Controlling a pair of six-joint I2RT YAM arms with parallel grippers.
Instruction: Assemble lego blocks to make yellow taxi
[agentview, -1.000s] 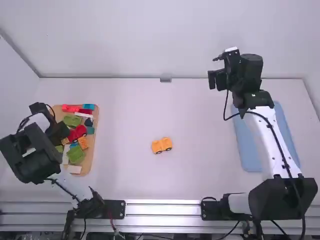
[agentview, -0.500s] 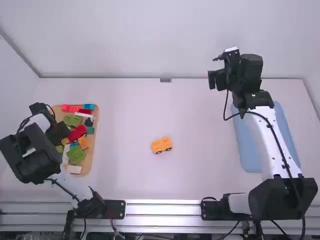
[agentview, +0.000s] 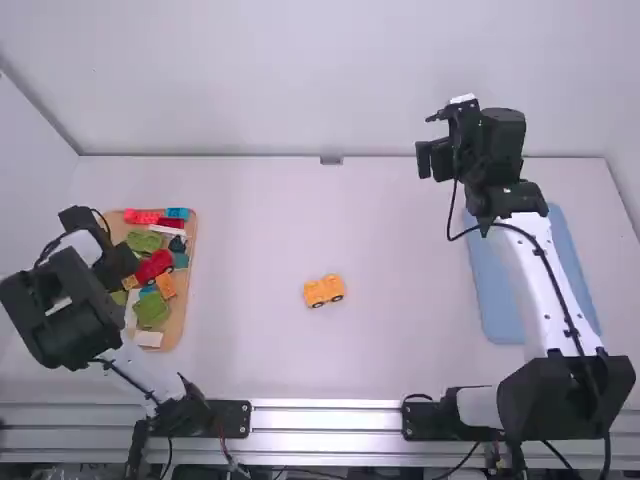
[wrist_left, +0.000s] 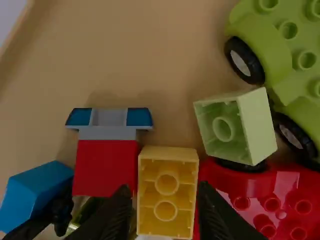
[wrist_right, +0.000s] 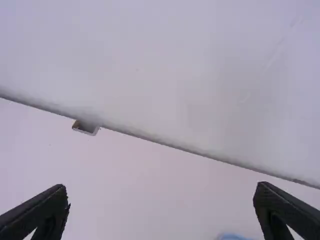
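- Left gripper (wrist_left: 165, 200): yours for this step; fingers parted by little more than a brick's width, one on each side of the yellow brick (wrist_left: 167, 190); no firm hold to be seen, and whether either finger touches it you cannot tell.
- Yellow brick: in the wooden tray (agentview: 190, 300), hollow underside towards the wrist camera.
- Yellow car base (agentview: 324, 290): on its wheels, mid-table, well apart from the tray; presumably the taxi's lower half.
- Right gripper (wrist_right: 161, 195): fingers wide apart, nothing between them; you can leave it parked for now.
- Step in hand, as judged: picking the brick; the taxi is probably only part built.
- Neighbours, close: red block (wrist_left: 106, 167) to one side, pale green block (wrist_left: 256, 125) and red car (wrist_left: 280, 200) to the other. Keep your fingertips off them.
- Closing: centre on the brick, square to its long walls, then squeeze evenly; a skewed pinch would likely twist it free.
- Lift: straight up and slow, lest you drag the red block along.
- Turning: the hollow side probably wants to face down before seating; plan your flip or regrasp early.
- Seating: line up over the base, then press level.
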